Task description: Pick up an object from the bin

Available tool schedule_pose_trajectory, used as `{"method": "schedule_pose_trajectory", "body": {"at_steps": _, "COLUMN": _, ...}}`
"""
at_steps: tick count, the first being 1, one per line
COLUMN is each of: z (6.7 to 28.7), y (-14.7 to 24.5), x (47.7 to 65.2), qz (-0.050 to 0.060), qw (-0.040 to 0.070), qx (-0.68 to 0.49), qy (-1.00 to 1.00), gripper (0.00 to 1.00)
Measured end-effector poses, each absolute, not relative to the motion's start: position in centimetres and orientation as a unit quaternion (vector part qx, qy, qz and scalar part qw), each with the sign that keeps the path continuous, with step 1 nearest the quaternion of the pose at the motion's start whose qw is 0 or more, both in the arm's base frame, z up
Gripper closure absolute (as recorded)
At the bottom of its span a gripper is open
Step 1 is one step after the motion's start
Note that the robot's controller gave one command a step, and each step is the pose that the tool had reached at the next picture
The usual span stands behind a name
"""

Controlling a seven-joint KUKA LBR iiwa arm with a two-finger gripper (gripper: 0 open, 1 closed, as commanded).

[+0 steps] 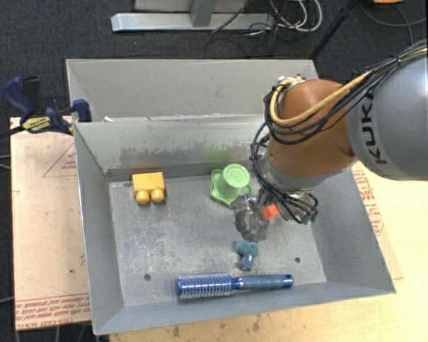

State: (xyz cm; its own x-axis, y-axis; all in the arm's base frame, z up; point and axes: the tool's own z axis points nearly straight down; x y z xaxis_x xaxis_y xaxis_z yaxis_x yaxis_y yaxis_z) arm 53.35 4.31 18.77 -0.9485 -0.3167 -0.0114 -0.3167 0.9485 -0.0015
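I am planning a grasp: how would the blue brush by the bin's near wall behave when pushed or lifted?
The brush looks like rigid plastic, so it should keep its shape. Its round bristle head and thin handle suggest it may roll if pushed sideways. Being long, it would probably tilt if gripped at one end.

Arm (392, 116) reaches in from right, orange wrist cover (308, 131) above tool (250, 227), tool pointing down
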Motion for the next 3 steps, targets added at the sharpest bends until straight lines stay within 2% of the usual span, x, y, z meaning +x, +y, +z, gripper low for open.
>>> {"method": "schedule_pose_trajectory", "body": {"at_steps": 1, "z": 18.3, "y": 4.3, "x": 53.2, "qz": 0.001, "qw": 0.001, "qx": -0.160, "qy": 0.987, "gripper": 0.00}}
{"method": "schedule_pose_trajectory", "body": {"at_steps": 2, "z": 7.8, "y": 0.9, "x": 51.9, "qz": 0.000, "qw": -0.001, "qx": -0.284, "qy": 0.959, "gripper": 0.00}}
{"method": "schedule_pose_trajectory", "body": {"at_steps": 3, "z": 14.2, "y": 0.5, "x": 53.9, "qz": -0.001, "qw": 0.003, "qx": -0.453, "qy": 0.891, "gripper": 0.00}}
